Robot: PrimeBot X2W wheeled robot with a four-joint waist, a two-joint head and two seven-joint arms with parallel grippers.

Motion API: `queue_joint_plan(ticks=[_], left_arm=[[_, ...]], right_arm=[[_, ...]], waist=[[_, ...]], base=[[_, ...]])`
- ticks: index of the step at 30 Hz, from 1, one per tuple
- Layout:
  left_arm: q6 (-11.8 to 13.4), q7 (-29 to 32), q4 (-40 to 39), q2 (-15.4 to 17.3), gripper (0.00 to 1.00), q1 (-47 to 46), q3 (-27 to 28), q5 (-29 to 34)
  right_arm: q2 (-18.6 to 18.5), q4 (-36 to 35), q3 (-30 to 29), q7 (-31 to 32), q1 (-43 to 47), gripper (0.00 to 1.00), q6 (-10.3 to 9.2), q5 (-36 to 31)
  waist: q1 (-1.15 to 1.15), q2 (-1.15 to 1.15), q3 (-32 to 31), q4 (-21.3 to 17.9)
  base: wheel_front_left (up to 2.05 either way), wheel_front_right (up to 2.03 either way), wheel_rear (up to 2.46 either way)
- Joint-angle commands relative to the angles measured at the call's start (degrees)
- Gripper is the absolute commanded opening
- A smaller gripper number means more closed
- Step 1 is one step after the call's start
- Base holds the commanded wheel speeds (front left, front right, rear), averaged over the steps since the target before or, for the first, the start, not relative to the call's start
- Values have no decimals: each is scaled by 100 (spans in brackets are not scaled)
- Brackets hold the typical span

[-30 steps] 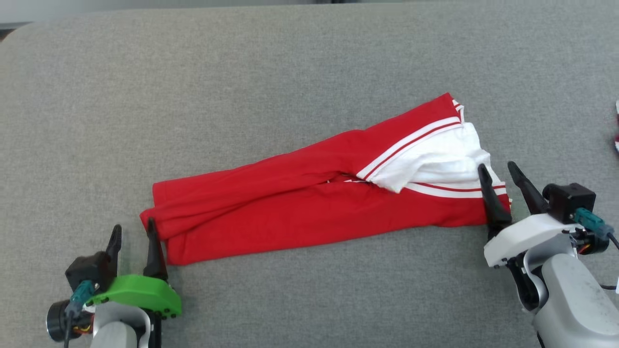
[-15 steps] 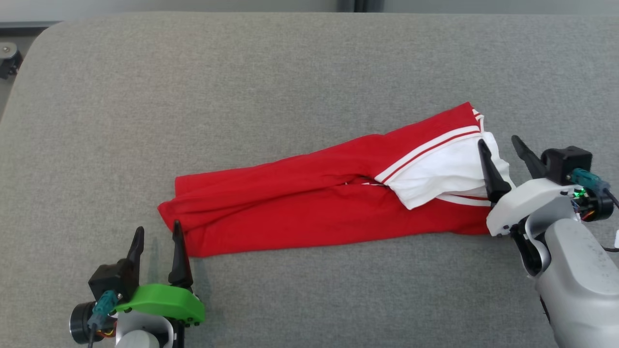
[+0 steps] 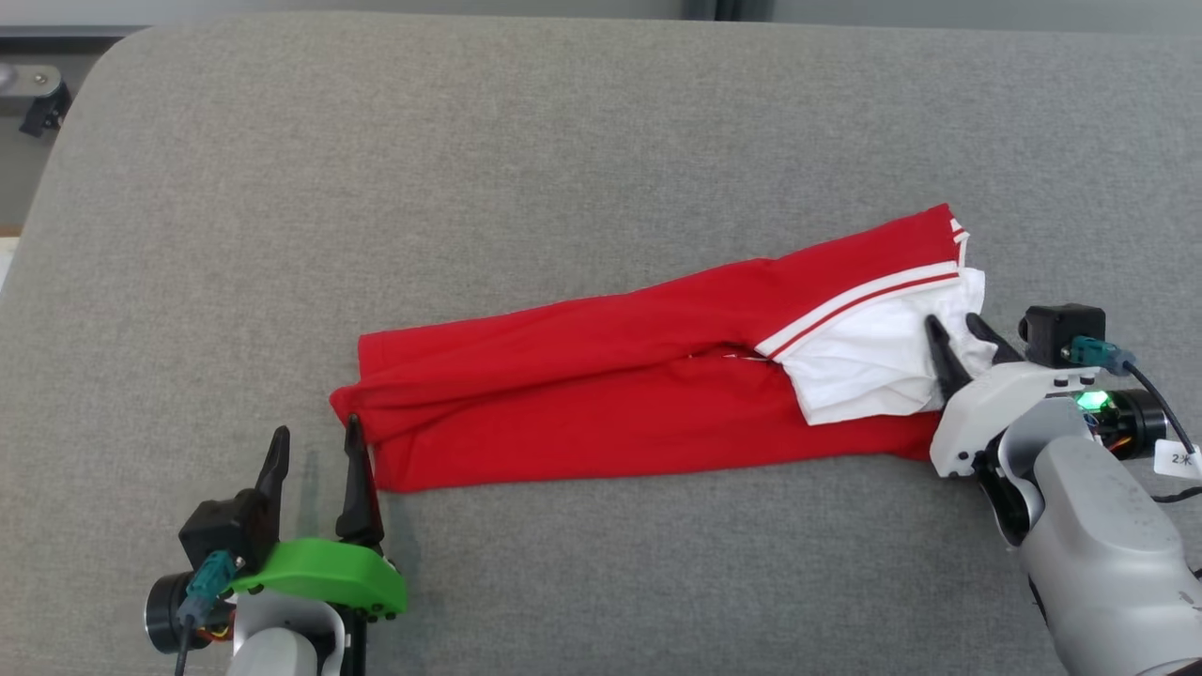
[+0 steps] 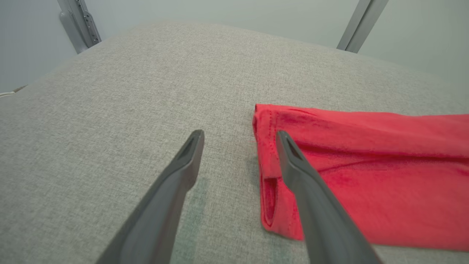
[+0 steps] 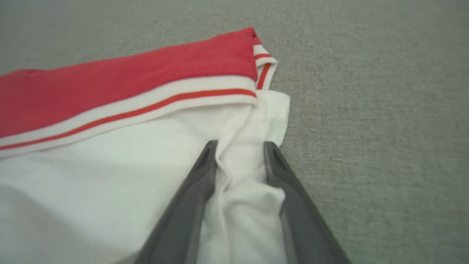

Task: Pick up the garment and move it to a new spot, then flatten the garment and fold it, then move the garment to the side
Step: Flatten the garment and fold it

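- Head view: the garment (image 3: 610, 394) lies as a long, narrow strip across the middle of the grey pad (image 3: 563, 141). Its red end is by my left arm and its white sleeve (image 3: 873, 361) is by my right.
- Left gripper (image 3: 316, 427): the jaws stand wide apart at the red end, holding nothing. On the left wrist view one finger (image 4: 296, 172) hangs over the hem and the other over bare pad.
- Right gripper (image 3: 950, 322): the jaws straddle a puckered ridge of sleeve cloth. I cannot tell whether they bite on it or merely flank it.
- Step, as I judge it: the lengthwise fold looks done, and I am taking hold of the sleeve end alone, for a cross fold.
- Next move calls for a firm pinch on the sleeve through all layers, then the right arm alone lifting and folding the white end over. Otherwise the strip may fall open.
- Writing: a small white tag (image 3: 1178, 460) by my right wrist bears dark marks that look like "2X". The faces of the garment that lie upward are plain red and white with striped trim (image 3: 859, 300).
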Motion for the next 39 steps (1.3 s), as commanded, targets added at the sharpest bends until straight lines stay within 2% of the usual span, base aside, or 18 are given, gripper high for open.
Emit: queue_joint_plan(ticks=[1,6,14,17,20,25,30,34,39], left_arm=[[-22,3,-12,27,100,-34,6,26],[-63,3,-24,26,100,32,-5,90],[-116,3,-15,27,100,63,-240,100],[-95,3,8,30,100,50,-333,80],[-86,3,37,29,100,14,-395,66],[-104,3,91,29,100,89,-438,100],[-82,3,126,27,100,146,-444,115],[-77,3,153,27,100,195,-498,78],[-43,3,191,27,100,263,-582,4]], right_arm=[[6,336,12,33,294,0,-11,-45],[-283,456,-412,-415,161,0,-32,-161],[-554,238,-1180,-591,222,0,-17,-392],[-472,-143,-1415,-593,318,0,-12,-518],[-266,-723,-1402,-593,422,0,-11,-569],[159,-1730,-806,-594,636,0,-10,-355],[354,-2399,468,-595,839,0,-10,113],[435,-2549,1428,-595,840,0,-10,529],[536,-2377,2451,-595,653,0,-10,978]], waist=[[0,0,-29,-87],[0,0,-156,-412],[0,0,-341,-981],[0,0,-362,-1085],[0,0,-372,-1117],[0,0,-418,-1043],[0,0,-479,-836],[0,0,-547,-640],[0,0,-635,-387]], base=[[0,0,0],[0,0,0],[0,0,0],[0,0,0],[0,0,0],[0,0,0],[0,0,0],[0,0,0],[0,0,0]])
